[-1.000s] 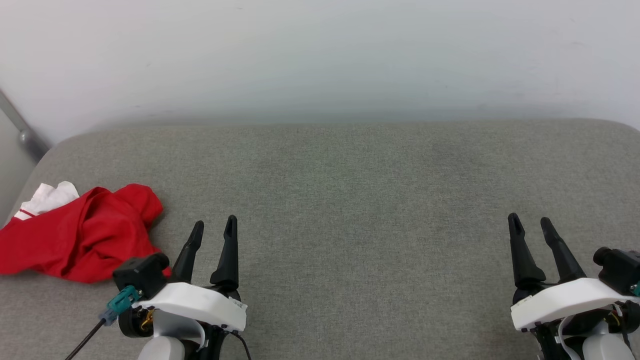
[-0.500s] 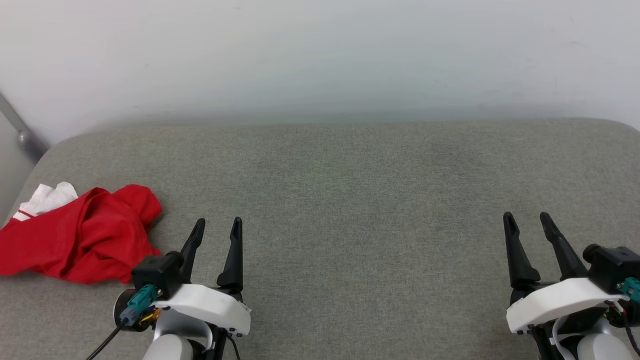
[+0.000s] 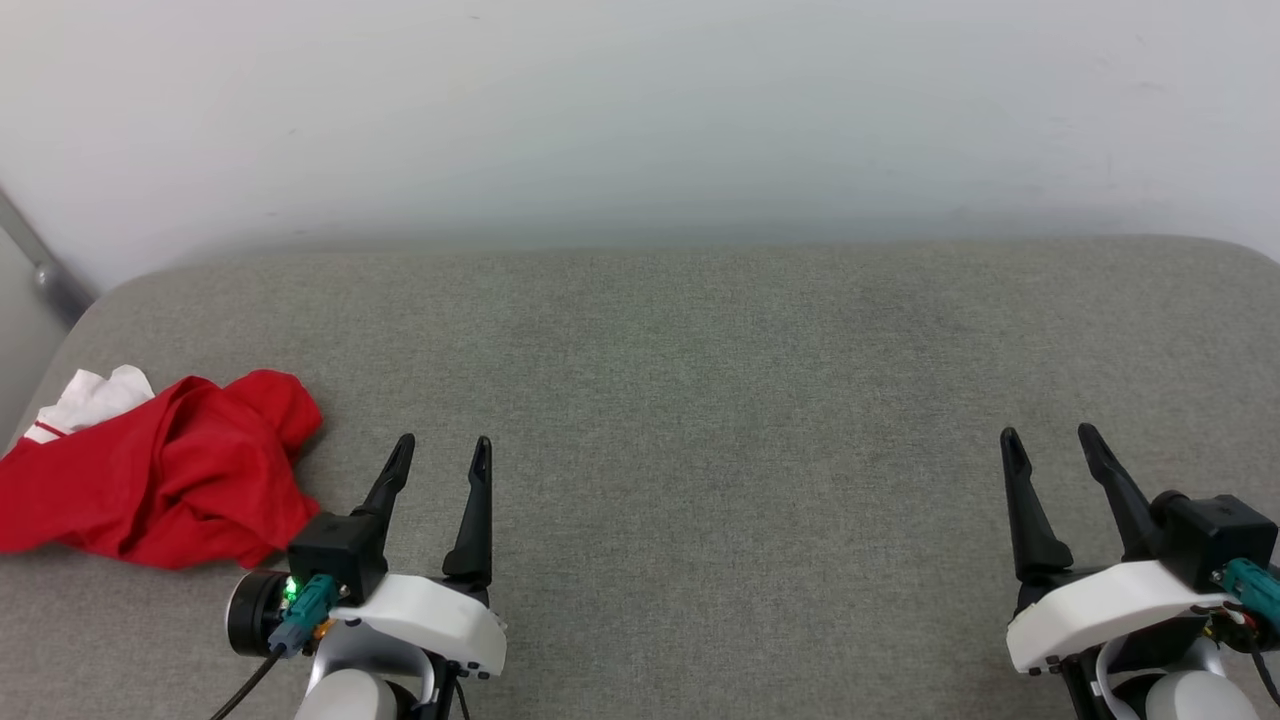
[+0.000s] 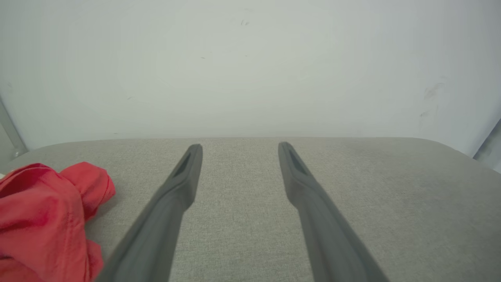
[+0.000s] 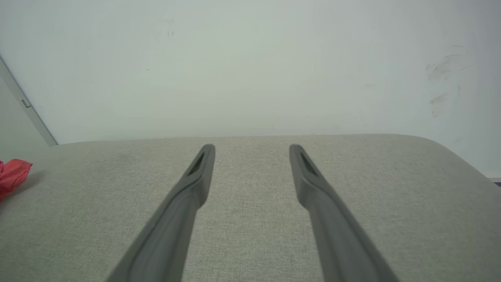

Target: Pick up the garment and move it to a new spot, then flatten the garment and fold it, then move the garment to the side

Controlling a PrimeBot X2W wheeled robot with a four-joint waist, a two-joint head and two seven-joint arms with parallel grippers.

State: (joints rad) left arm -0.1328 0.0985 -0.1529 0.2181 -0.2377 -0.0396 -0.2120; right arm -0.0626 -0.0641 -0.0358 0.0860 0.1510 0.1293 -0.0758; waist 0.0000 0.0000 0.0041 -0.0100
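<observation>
Crumpled red jersey T-shirt with a white sleeve (image 3: 160,470) lies bunched at the left end of the grey fabric-covered desk (image 3: 700,400), just beside the spread, empty left end effector (image 3: 444,441), with the right end effector (image 3: 1049,433) spread too and well apart, so I'd pinch a raised fold, deep.

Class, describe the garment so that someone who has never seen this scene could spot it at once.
Find the wide grey cushion below the white wall. Near its left edge, left of the left claw, lies the garment. It is a crumpled bright red heap with a white patch at its far end, unlike the plain grey around it.
</observation>
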